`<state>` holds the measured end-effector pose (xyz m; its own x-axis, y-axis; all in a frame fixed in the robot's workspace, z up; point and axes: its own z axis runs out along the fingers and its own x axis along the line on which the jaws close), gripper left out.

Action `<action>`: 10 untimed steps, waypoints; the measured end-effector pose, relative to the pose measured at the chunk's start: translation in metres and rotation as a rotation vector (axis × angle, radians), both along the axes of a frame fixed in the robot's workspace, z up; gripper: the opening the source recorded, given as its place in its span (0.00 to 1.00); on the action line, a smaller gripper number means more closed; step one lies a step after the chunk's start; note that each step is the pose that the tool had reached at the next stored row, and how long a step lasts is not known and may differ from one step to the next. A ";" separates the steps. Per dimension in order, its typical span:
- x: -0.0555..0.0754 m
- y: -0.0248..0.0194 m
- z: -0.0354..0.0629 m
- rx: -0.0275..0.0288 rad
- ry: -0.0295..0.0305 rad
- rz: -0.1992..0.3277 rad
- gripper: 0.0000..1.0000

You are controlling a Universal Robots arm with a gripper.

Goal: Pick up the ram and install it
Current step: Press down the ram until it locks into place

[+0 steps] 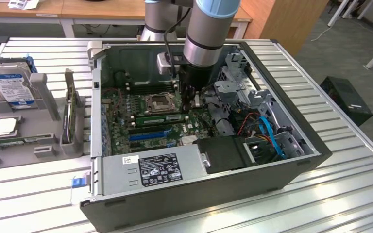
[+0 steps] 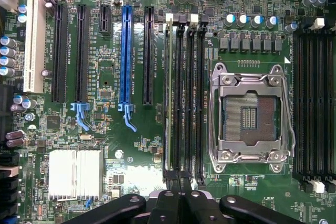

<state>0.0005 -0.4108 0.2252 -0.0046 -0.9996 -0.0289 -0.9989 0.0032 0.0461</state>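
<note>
The ram (image 1: 161, 118) is a narrow green stick lying along a black memory slot on the motherboard (image 1: 123, 109), just in front of the CPU socket (image 1: 159, 102). In the wrist view the ram (image 2: 168, 93) shows edge-on in the outermost of the memory slots (image 2: 188, 93) beside the CPU socket (image 2: 251, 111). My gripper (image 1: 188, 109) reaches down into the open computer case (image 1: 303, 160), directly over the ram's end at the exterior view's right. Its black fingers (image 2: 173, 198) are pressed together above the slots' ends, and the gripper (image 2: 181, 184) is shut with nothing between them.
A power supply (image 1: 154, 167) fills the case's near side, with drive cages and blue cables (image 1: 271, 133) at the exterior view's right. A grey holder (image 1: 41, 104) outside the case carries a hard drive (image 1: 8, 85), a chip (image 1: 4, 127) and an upright card (image 1: 70, 114).
</note>
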 end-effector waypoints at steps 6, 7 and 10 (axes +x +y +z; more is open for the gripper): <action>0.000 -0.0001 -0.0007 -0.0002 0.0001 0.000 0.11; 0.000 -0.0002 -0.0008 -0.0001 0.0001 0.000 0.11; 0.000 -0.0003 -0.0017 -0.0002 0.0001 0.000 0.11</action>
<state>0.0006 -0.4111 0.2235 -0.0046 -0.9996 -0.0287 -0.9989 0.0032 0.0462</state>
